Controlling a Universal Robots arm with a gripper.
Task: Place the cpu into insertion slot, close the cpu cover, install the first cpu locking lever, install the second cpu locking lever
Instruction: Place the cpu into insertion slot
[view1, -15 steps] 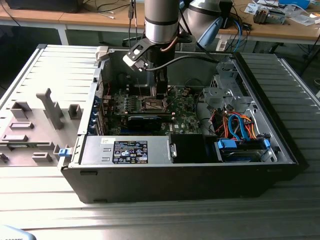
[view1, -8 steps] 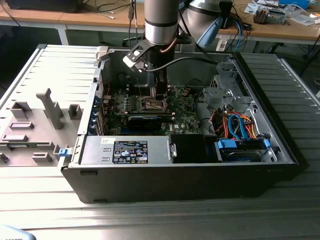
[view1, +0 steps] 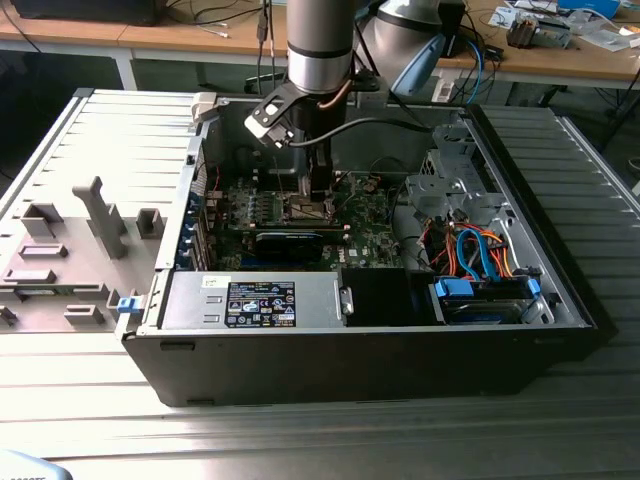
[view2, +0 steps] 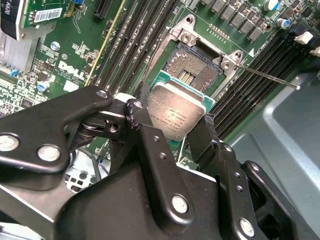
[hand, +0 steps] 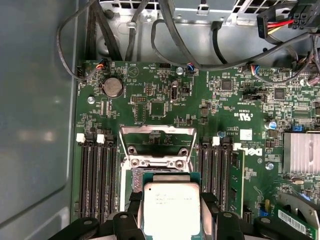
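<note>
My gripper (view2: 172, 120) is shut on the cpu (view2: 175, 116), a thin square chip with a silvery top, its black fingers (view2: 142, 110) pressing on two opposite edges. In both wrist views the cpu (hand: 171, 207) hangs just above the insertion slot (view2: 194, 67), covering the slot's near part while the dark pin field beyond it stays bare. The cpu cover (hand: 157, 131) stands open, swung back on its hinge at the slot's far edge. A thin locking lever (view2: 265, 77) sticks out sideways from the socket. In the exterior view the gripper (view1: 318, 190) reaches down inside the open computer case (view1: 400, 360).
Long black memory slots (hand: 97, 175) flank the socket on both sides. A finned heatsink (hand: 302, 152) and black cables (hand: 165, 35) lie nearby. A black graphics card (view1: 290, 243) and a drive cage with orange and blue cables (view1: 480, 255) sit inside the case. A grey fixture tray (view1: 70, 250) lies beside it.
</note>
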